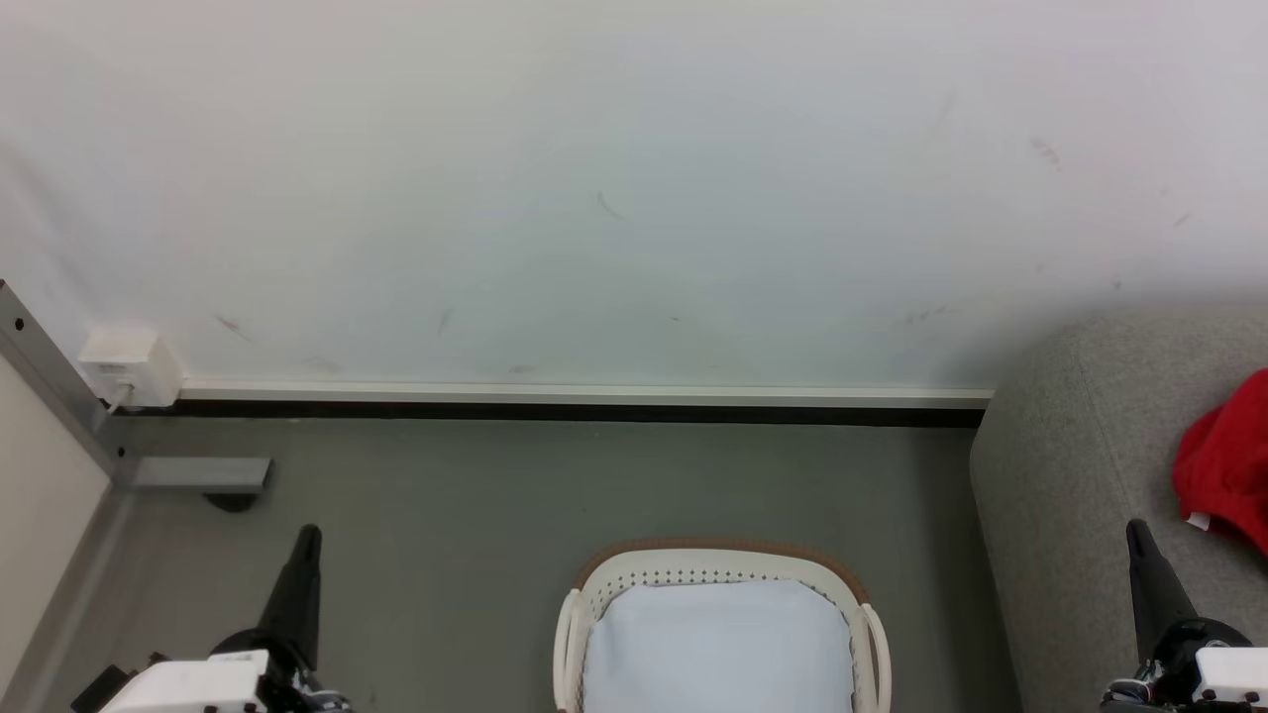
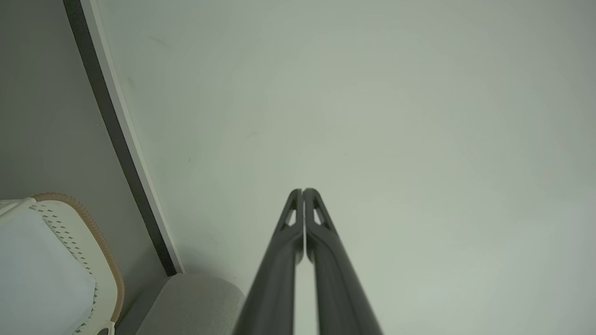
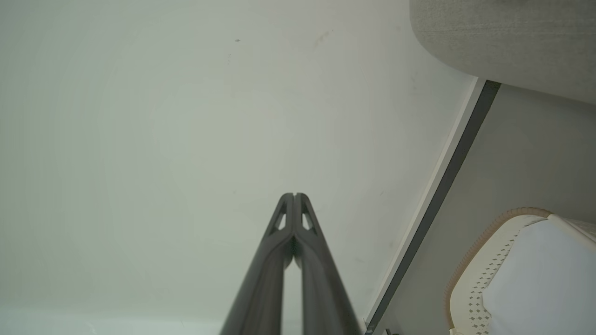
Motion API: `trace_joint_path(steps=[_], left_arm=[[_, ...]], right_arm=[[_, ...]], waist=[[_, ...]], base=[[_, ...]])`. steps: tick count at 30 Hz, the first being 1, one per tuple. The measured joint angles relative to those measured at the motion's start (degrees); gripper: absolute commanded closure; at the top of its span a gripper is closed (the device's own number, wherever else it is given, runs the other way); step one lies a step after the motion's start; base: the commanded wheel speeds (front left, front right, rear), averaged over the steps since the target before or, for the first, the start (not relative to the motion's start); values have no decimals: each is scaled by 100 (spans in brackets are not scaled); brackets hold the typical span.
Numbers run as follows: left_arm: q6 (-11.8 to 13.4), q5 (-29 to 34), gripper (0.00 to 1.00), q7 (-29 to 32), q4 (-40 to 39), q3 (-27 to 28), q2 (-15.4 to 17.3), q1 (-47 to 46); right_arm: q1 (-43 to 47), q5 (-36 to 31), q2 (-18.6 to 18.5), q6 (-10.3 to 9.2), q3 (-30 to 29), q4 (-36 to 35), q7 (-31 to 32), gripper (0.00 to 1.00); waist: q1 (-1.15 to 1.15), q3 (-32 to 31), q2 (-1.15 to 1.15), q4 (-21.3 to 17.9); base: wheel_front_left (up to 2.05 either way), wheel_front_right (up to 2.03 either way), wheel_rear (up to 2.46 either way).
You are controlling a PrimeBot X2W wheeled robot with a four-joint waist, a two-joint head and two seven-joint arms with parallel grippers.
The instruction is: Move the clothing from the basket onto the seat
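The white perforated basket with a brown rim stands on the grey floor at the bottom centre, and its pale bottom shows bare. Red clothing with a bit of white trim lies on the light-grey seat at the right edge. My left gripper is at the lower left, shut and holding nothing, well left of the basket. My right gripper is at the lower right over the seat, shut and holding nothing, just left of the clothing. In the wrist views, both grippers point at the wall with the fingertips touching.
A white wall with a pale and black baseboard runs behind the basket. A white socket box and a grey metal frame with a foot stand at the left. The basket rim and the seat corner show in the wrist views.
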Motion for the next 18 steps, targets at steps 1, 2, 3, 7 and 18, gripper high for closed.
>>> trace_joint_path(steps=[1, 2, 3, 7, 18], left_arm=[[0, 0, 100, 0, 0, 0, 0, 0], [0, 0, 100, 0, 0, 0, 0, 0], [0, 0, 100, 0, 0, 0, 0, 0], [0, -1, 100, 0, 0, 1, 0, 0], [0, 0, 100, 0, 0, 1, 0, 0]], right_arm=[[0, 0, 0, 0, 0, 0, 0, 100], [0, 0, 0, 0, 0, 0, 0, 100], [0, 0, 1, 0, 0, 0, 0, 100], [0, 0, 1, 0, 0, 0, 0, 100], [0, 0, 1, 0, 0, 0, 0, 100]], waist=[[0, 0, 0, 0], [0, 0, 0, 0], [0, 0, 0, 0], [0, 0, 0, 0], [0, 0, 0, 0]], base=[[0, 0, 0], [0, 0, 0], [0, 0, 0], [0, 0, 0], [0, 0, 0]])
